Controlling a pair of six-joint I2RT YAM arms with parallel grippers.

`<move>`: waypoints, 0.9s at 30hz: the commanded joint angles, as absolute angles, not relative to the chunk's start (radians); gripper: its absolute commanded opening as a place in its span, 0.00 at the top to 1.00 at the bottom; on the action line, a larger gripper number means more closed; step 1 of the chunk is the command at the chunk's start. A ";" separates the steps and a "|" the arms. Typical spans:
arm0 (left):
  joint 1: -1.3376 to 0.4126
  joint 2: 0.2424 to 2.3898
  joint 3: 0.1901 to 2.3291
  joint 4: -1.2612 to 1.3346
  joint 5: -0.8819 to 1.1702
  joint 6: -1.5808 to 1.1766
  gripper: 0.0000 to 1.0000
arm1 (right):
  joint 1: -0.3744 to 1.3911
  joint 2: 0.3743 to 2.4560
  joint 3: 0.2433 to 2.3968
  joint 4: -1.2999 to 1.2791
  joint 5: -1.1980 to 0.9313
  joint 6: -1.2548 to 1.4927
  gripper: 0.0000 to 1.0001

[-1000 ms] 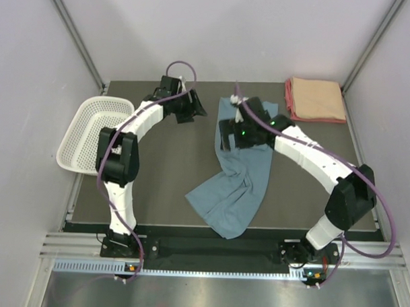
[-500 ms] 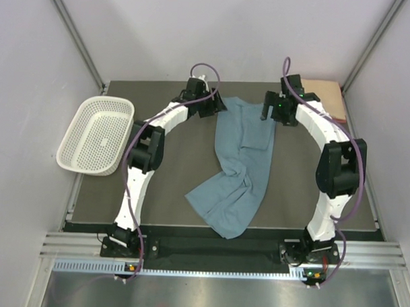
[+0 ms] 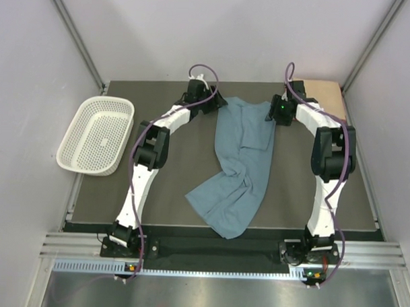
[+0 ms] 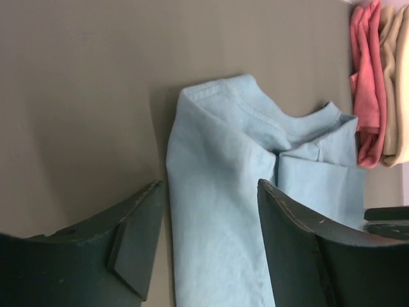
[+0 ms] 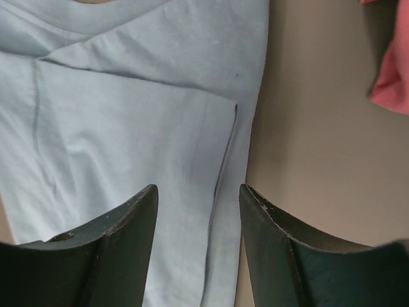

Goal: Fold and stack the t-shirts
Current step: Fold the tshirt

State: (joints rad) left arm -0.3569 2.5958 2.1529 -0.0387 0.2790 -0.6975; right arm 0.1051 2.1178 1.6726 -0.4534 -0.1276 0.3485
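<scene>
The dusty blue-grey t-shirt (image 3: 242,138) lies crumpled lengthwise down the middle of the dark mat, collar end at the far side. My left gripper (image 3: 212,102) is at its far left corner; in the left wrist view it (image 4: 209,184) is open, its fingers straddling the shirt's left edge (image 4: 217,211). My right gripper (image 3: 277,114) is at the far right corner, open with narrower jaws (image 5: 198,188) over the shirt's right hem (image 5: 220,192). A folded peach t-shirt (image 3: 328,90) lies on a pink-red one (image 4: 367,83) at the back right, partly hidden by the right arm.
A white mesh basket (image 3: 98,136) stands at the mat's left edge. Grey walls close in on both sides and the back. The shirt's near end (image 3: 223,208) is bunched close to the front edge of the mat (image 3: 171,166).
Both arms swung out to the shirt's far corners and the shirt's far end lies as it did before. The right jaws have narrowed; the left jaws narrowed slightly.
</scene>
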 commanded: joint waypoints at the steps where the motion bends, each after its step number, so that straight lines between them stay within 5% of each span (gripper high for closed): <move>1: -0.345 2.634 2.206 0.051 0.285 -0.744 0.35 | 0.089 2.157 1.741 -0.376 -0.155 0.370 0.46; 13: -0.331 2.759 2.279 0.169 0.333 -0.900 0.36 | 0.035 2.253 1.816 -0.361 -0.192 0.368 0.38; 23: -0.316 2.786 2.284 0.239 0.367 -0.985 0.67 | 0.031 2.396 1.951 -0.341 -0.248 0.413 0.39; 27: -0.292 2.775 2.286 0.247 0.356 -0.994 0.81 | 0.032 2.440 1.988 -0.270 -0.320 0.448 0.55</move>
State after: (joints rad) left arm -0.3199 2.7747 2.2623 0.1944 0.3546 -0.9810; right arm 0.0376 2.3947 1.9465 -0.3378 -0.2531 0.4110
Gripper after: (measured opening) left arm 0.205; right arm 0.495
